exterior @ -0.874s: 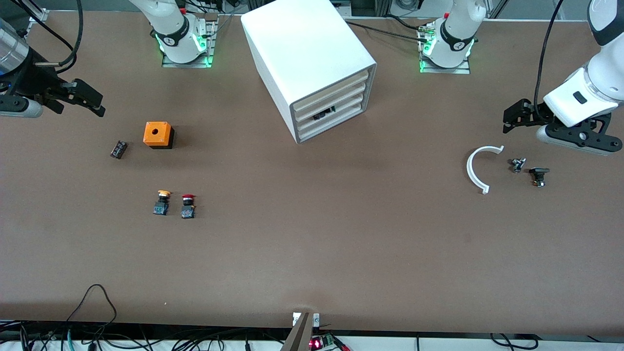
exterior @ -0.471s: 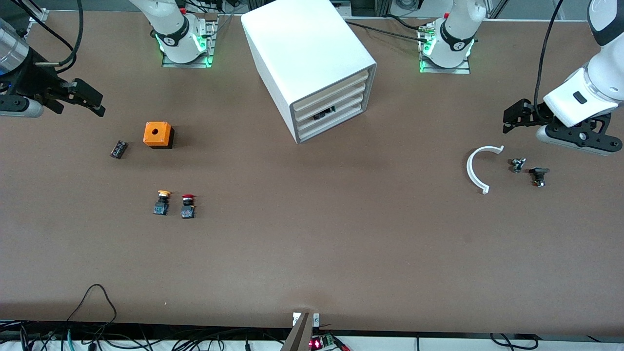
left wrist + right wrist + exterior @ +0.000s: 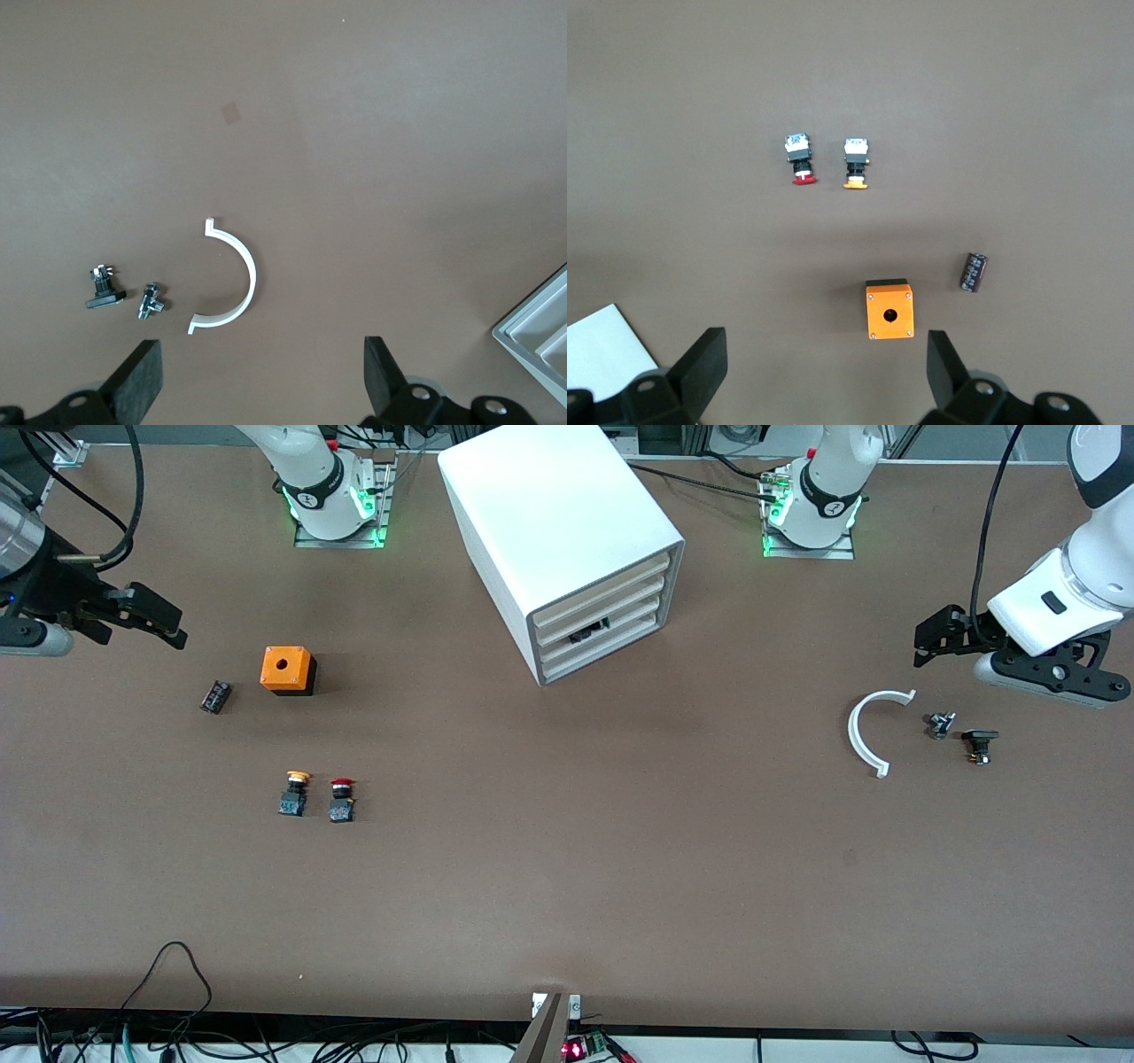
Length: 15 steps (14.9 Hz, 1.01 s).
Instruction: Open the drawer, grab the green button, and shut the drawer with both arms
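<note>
Both arms are hanging wide of the cabinet (image 3: 567, 549), at the centre of the table's base-side edge, with all four drawers shut. The drawer (image 3: 602, 622) showing a dark part in a gap, third from the top, is probably the one to open; no green button is showing, so it is probably lying inside. The right gripper (image 3: 164, 618) is hovering over bare table at about 10 o'clock from the orange box (image 3: 288, 670), fingers spread wide and empty. The left gripper (image 3: 930, 642) is waiting over the table at 1 o'clock from the white arc (image 3: 866, 731), fingers likewise apart.

To open cleanly, one gripper should be approaching the drawer front squarely, pulling along its slant, while the other braces the cabinet.

The brown table (image 3: 567, 886) is lying flat, matte and open around the cabinet, and the two buttons (image 3: 314, 797) are sitting well apart from it
</note>
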Available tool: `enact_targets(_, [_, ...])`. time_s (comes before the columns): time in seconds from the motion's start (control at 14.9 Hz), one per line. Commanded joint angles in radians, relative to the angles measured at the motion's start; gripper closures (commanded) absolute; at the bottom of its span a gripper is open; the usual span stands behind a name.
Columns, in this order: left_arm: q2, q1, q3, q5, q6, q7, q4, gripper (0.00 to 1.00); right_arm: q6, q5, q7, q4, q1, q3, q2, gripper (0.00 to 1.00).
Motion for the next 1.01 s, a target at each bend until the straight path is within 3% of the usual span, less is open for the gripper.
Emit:
enact_targets(0.0, [0.017,-0.007,0.001,0.025,-0.037,-0.010,0.035,0.00,-0.010,0.005,-0.022,0.031,-0.004,0.009,0.059,0.00])
enact_targets(0.54, [0.026,-0.010,-0.005,-0.005,-0.184,0.004,0.032,0.00,0.061,0.023,-0.014,0.029,-0.004,0.011,0.222,0.00])
enact_targets(0.74, [0.058,-0.017,-0.027,-0.073,-0.286,0.007,0.034,0.00,0.094,0.060,-0.013,0.029,-0.003,0.012,0.274,0.00])
enact_targets(0.94, [0.066,-0.016,-0.033,-0.172,-0.308,0.059,0.017,0.01,0.142,0.071,0.048,0.031,0.011,0.012,0.310,0.00])
